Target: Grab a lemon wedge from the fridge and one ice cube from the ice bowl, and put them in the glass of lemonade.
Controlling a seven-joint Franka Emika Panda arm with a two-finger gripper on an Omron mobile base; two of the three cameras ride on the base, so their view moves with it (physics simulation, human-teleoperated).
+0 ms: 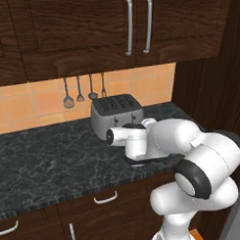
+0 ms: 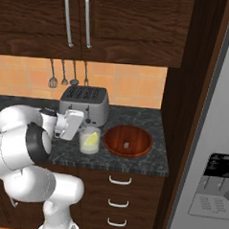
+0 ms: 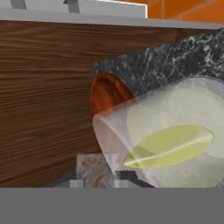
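From the right base view, the toaster (image 2: 84, 104) stands at the back of the counter (image 2: 147, 161), with the gripper (image 2: 70, 125) just left of the glass of lemonade (image 2: 89, 140) — jaws closed, holding an ice cube. The lemon wedge (image 2: 92, 139) sits inside the glass — the ice bowl (image 2: 127, 141) is just right of it, then the fridge (image 2: 210, 156).

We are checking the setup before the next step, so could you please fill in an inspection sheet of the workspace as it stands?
Surface: dark speckled stone counter, above wooden drawers.
Job's things: glass of lemonade upright near the counter's front edge, lemon wedge already inside it; ice bowl beside the glass, one small pale piece in it; fridge at the counter's end, doors closed.
Clutter: steel toaster behind the glass.
Grippers: gripper shut on an ice cube, beside the glass.
Cables: nothing seen.
Surroundings: orange tiled wall with hanging utensils, dark wooden cabinets above.
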